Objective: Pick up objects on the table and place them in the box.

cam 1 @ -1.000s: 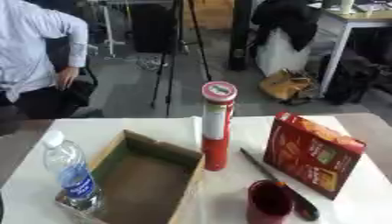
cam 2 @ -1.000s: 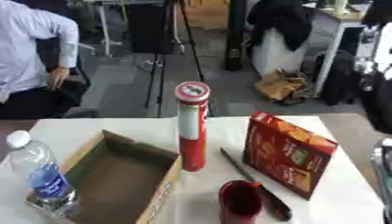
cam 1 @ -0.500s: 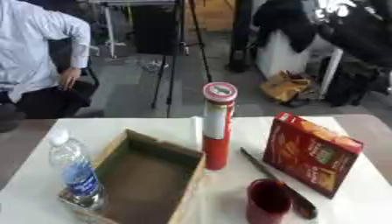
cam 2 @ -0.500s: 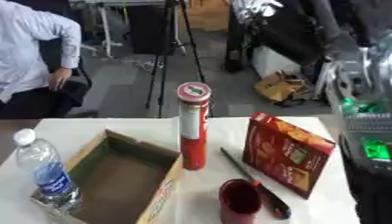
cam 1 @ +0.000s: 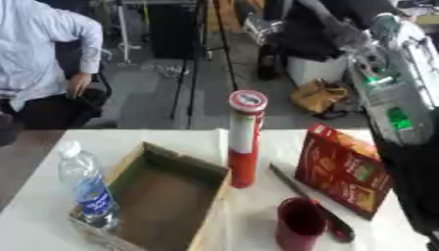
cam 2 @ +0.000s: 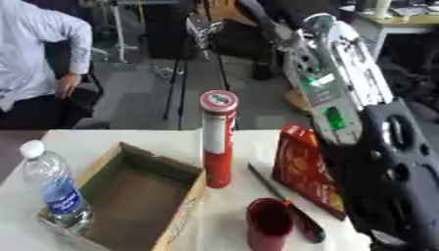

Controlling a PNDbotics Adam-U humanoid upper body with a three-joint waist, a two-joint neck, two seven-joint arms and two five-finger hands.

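Observation:
An open cardboard box (cam 1: pixel 163 196) lies on the white table (cam 1: pixel 171 139), left of centre. A clear water bottle (cam 1: pixel 85 188) with a blue label stands at its near-left corner; I cannot tell whether it is inside. A tall red can (cam 1: pixel 244 142) stands upright against the box's right wall. To its right a red cracker box (cam 1: pixel 347 169) leans, with a dark red cup (cam 1: pixel 300 223) and a black-handled screwdriver (cam 1: pixel 296 186) in front. My right arm (cam 2: pixel 334 93) rises high over the table's right side. Its hand (cam 2: pixel 204 28) is a blurred pale shape far above the can.
A person in a light shirt sits beyond the table's far-left edge. Tripod legs, bags and desks fill the floor behind. My raised arm hides part of the cracker box in the right eye view.
My right arm has swung in from the right edge and now spans the right side of both views. The things on the table have not moved.

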